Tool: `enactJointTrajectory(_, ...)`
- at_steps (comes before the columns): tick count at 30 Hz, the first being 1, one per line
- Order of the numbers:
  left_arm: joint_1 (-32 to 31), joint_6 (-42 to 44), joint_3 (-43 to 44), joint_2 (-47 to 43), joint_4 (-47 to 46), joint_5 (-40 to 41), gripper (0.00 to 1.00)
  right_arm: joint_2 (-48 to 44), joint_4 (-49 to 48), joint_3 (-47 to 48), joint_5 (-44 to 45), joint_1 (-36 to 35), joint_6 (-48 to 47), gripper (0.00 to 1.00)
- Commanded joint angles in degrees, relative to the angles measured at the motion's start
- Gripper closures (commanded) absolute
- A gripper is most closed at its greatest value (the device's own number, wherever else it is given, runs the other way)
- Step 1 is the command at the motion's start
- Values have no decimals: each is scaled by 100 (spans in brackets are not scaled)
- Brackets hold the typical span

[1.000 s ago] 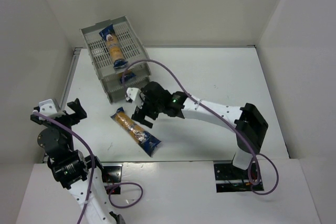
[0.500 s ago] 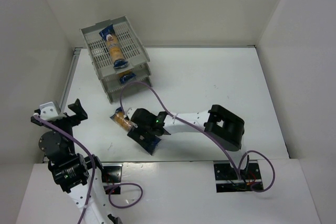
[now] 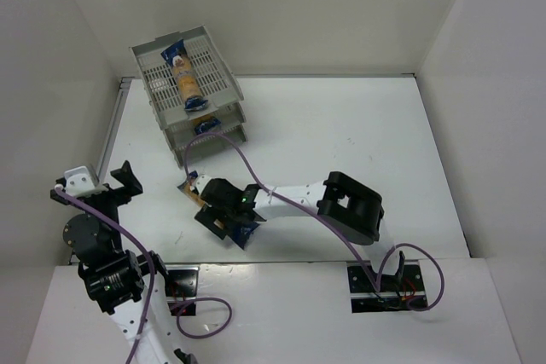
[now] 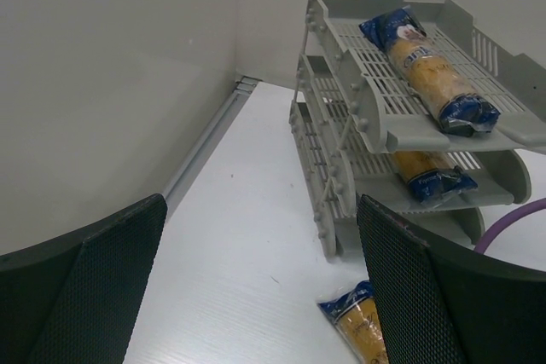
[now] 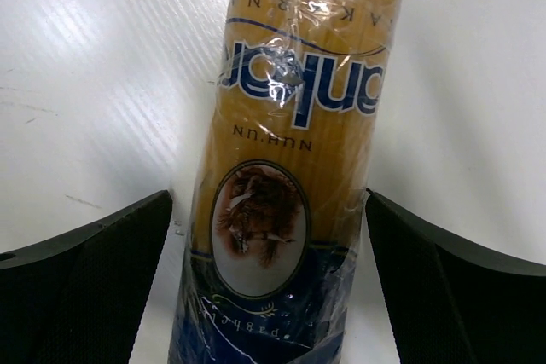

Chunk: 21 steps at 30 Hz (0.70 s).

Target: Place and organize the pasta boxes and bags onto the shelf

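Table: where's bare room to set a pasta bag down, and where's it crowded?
Bare: the wide stretch of table right of the shelf, out to the far and right walls. Crowded: near-left, where the open right gripper straddles the loose bag, in front of the shelf.

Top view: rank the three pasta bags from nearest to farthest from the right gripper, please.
1. Loose bag: directly beneath the right gripper, front left.
2. Middle-tray bag: back left, its blue end showing at the front of the shelf.
3. Top-tray bag: back left, higher and farther back.
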<state>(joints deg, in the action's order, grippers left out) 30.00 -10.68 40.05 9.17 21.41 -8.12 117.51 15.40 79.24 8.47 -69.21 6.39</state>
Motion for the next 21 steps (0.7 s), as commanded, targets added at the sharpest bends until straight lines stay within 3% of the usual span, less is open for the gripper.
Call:
enactJointTrajectory(1, -47, -5, 3, -73, -234, -225, 1, 167, -28, -23, 6, -66, -24, 1)
enactJointTrajectory(2, -47, -57, 3, -73, -234, -225, 1, 167, -28, -23, 6, -66, -102, 1)
enactJointTrajectory(3, -108, -57, 3, -73, -234, -356, 1, 167, -80, -23, 6, -66, -199, 11)
enactJointTrajectory(6, -161, 4, 82, -20, -347, -672, 1, 167, -142, -128, 76, -66, -313, 25)
enactJointTrajectory(9, -161, 75, 213, 164, -348, -1016, 1, 62, -142, -277, 76, -66, -367, 55)
enactJointTrajectory(10, -161, 75, 213, 216, -296, -1164, 1, 61, -142, -330, 76, -66, -367, 76)
enactJointTrajectory(12, -161, 4, 275, 296, -234, -1279, 1, 0, -142, -497, 268, -66, -367, 99)
enactJointTrajectory(21, -47, -189, 161, 234, -234, -1123, 1, -1150, 42, -664, 50, -5, -709, 100)
